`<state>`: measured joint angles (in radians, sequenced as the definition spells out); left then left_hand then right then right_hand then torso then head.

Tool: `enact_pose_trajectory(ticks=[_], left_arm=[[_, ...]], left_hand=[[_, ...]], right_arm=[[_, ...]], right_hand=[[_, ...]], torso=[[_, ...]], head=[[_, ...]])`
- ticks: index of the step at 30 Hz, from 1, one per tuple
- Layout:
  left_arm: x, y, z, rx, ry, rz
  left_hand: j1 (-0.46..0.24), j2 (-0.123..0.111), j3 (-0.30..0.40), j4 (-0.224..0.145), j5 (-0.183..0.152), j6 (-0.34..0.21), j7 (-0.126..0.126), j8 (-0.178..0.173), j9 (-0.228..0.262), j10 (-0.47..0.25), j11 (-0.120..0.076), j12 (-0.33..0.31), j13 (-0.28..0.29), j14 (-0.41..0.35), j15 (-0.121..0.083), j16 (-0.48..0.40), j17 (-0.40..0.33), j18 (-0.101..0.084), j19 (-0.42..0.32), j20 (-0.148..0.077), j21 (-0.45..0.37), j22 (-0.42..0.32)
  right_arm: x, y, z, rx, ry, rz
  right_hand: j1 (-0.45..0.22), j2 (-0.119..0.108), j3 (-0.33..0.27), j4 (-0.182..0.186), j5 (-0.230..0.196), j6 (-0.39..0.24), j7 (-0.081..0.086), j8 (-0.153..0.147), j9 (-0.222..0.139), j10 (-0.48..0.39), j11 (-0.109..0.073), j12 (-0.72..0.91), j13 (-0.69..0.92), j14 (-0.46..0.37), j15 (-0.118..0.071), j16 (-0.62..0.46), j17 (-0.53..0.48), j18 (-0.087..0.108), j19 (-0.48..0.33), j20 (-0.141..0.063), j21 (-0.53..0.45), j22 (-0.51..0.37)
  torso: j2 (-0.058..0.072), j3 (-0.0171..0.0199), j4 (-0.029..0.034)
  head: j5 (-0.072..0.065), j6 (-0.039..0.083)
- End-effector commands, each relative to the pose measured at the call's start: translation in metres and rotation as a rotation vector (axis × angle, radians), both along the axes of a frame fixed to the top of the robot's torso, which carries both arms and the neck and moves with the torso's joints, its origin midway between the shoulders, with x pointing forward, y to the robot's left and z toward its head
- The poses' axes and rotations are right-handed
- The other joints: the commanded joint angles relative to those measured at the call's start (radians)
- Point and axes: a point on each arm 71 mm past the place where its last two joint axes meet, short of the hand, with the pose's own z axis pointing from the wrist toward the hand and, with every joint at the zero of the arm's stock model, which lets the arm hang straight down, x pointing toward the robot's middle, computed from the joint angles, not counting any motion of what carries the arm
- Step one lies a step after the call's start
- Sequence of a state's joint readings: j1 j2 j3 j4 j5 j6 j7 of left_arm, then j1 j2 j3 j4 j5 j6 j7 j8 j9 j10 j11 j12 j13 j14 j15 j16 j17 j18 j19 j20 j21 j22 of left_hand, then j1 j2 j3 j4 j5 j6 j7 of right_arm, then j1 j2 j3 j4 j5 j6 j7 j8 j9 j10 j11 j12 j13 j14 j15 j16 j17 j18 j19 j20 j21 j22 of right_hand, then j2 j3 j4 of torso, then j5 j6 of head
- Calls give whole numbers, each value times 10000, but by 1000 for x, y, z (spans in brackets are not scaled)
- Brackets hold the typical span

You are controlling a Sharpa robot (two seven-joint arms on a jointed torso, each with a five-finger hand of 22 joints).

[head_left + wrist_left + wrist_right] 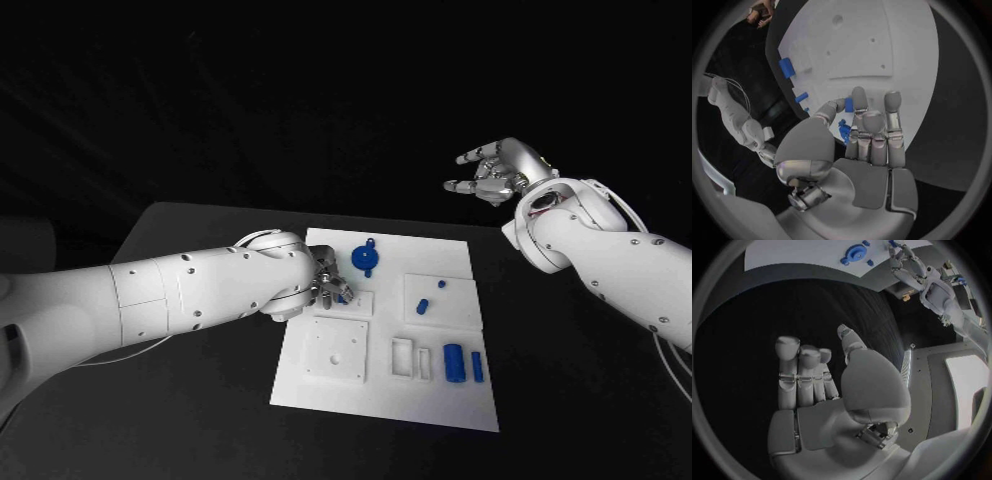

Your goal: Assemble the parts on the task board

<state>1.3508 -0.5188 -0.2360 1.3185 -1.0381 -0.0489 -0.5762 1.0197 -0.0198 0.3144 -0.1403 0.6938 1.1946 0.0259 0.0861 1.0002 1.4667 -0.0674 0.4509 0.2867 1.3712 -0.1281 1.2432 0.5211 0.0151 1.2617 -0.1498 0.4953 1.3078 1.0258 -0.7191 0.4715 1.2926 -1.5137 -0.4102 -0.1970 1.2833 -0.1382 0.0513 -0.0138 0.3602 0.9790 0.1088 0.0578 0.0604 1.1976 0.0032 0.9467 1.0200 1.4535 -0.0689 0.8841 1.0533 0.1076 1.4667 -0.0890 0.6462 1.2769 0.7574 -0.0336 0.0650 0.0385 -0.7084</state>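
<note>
Black table [173, 380]; blue cylinder [454, 362] lies lengthwise along task board [440, 410].

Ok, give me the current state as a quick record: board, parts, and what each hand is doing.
board: white task board in the middle of the black table
left hand: left hand over the board's left side, a small blue part at its fingertips; grip not clear
right hand: right hand raised beyond the board's far right corner, holding nothing, fingers apart
round part: blue round part near the board's far edge
near parts: blue cylinder and slimmer blue piece at the near right
</note>
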Motion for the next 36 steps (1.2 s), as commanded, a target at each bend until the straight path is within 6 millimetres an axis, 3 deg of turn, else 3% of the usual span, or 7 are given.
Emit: enact_pose_trajectory(ticks=[1,19,26,36], left_arm=[[-4,-3,-7,272,445,-187],[-5,-5,-7,84,593,-157],[-3,-4,1,-117,669,-89],[2,-7,16,-72,1510,-362]], left_hand=[[22,127,1389,-1357,-55,439,-348,16,-16,348,-48,-2,3,23,-67,53,23,143,-7,-39,-18,172],[-93,221,1361,-1323,-55,694,-407,-11,-71,411,-38,276,24,174,-73,198,456,102,70,-42,-67,172],[-80,239,1386,-1352,-57,710,-409,-42,-82,415,-37,304,-5,197,-72,188,504,109,78,-42,-66,178],[-16,258,1373,-1342,-119,668,-386,-73,-78,391,-19,261,-49,134,-60,143,471,112,21,-30,-83,181]], right_arm=[[0,1,0,-124,70,65],[2,1,-3,-149,194,51],[3,1,-4,-148,221,50],[4,3,-6,-147,307,64]], right_hand=[[93,-19,21,-53,8,92,30,34,12,-88,9,-52,-12,-12,17,-48,-8,121,503,39,-74,-22],[61,-14,50,-36,21,76,30,33,11,-92,8,-53,-16,-11,16,-51,-7,120,505,38,-69,-27],[61,-20,74,-51,15,77,30,35,12,-94,8,-51,-14,-10,17,-59,-10,121,504,39,-75,-35],[74,-1,98,-65,2,68,32,32,10,-96,8,-53,-17,-8,16,-53,-4,120,505,38,-66,-34]], torso=[[-8,-4,3],[-3,-12,12],[-10,-8,6],[-9,12,-2]], head=[[-1,7],[9,2],[27,5],[43,143]])
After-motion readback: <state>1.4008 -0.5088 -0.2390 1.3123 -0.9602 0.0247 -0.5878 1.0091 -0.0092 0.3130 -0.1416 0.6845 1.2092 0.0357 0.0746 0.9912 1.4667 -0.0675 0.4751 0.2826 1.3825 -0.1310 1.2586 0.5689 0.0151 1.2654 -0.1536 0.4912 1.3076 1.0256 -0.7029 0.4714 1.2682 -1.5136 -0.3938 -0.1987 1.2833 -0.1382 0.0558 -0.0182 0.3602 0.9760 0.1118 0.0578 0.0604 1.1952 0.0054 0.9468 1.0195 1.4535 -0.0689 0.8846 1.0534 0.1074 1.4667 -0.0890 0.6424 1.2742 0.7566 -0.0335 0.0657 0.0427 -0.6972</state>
